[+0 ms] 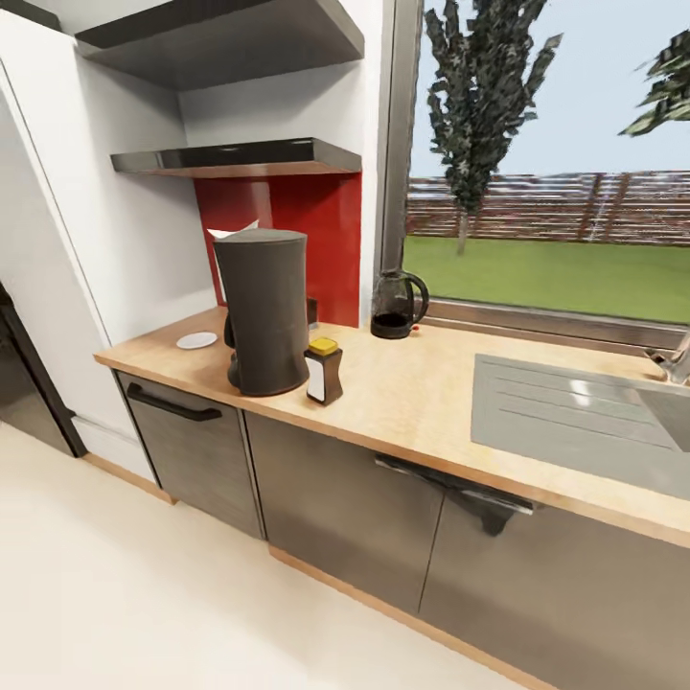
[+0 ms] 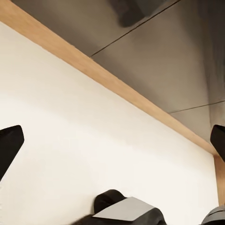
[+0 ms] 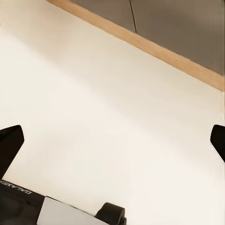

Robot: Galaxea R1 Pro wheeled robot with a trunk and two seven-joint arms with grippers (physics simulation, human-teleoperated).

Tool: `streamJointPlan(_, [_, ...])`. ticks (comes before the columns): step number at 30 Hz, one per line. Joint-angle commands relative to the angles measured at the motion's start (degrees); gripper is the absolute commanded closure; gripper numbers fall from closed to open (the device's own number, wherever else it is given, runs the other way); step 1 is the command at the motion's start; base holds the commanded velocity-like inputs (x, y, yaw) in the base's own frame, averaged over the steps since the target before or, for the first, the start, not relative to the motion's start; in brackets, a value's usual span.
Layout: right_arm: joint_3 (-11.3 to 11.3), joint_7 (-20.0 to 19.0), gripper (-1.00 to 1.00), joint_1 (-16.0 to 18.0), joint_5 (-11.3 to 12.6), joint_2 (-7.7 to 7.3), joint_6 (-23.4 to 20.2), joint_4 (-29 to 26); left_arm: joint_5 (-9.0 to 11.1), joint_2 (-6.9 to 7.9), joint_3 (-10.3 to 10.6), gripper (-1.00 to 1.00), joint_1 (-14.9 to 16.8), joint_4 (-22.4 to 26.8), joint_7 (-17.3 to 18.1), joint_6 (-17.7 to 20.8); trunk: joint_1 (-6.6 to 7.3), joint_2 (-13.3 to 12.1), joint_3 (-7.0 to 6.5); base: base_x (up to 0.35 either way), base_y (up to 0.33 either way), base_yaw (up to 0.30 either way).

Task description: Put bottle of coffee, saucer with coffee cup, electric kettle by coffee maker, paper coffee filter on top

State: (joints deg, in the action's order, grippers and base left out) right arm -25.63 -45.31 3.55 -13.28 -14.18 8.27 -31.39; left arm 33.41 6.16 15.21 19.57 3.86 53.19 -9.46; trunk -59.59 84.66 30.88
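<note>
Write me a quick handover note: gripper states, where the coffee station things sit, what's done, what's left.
Left gripper and right gripper: both open, empty, pointing down at the floor.
On the kitchen countertop: coffee maker; bottle of coffee right beside it; saucer at its other side, bare; paper coffee filter showing behind the coffee maker.
Electric kettle stands apart, by the window.
Done: bottle and saucer look placed.
Left: put the filter on top of the coffee maker; bring the kettle next to the coffee maker; find the coffee cup and set it on the saucer.
</note>
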Motion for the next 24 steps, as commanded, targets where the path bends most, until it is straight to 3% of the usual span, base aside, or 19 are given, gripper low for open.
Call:
streamJointPlan(1, [-0.39, -0.31, -1.00, 0.06, -0.61, 0.04, 0.35, 0.01, 0.34, -0.04, 0.46, -1.00, 0.04, -0.02, -0.41, -0.39, -0.01, 0.03, 0.06, 0.119, -0.093, 0.169])
streamJointPlan(9, [-0.39, -0.37, -1.00, 0.06, -0.61, 0.03, 0.35, 0.01, 0.34, -0.10, 0.44, -1.00, 0.03, 0.01, -0.86, -0.39, -0.01, 0.03, 0.06, 0.040, -0.031, 0.174])
streamJointPlan(24, [-0.44, -0.46, -1.00, 0.06, -0.61, 0.03, 1.91, 0.08, 0.34, -0.19, 0.52, -1.00, 0.03, 0.04, -2.82, -0.39, -0.01, 0.03, 0.06, 0.001, -0.001, 0.012])
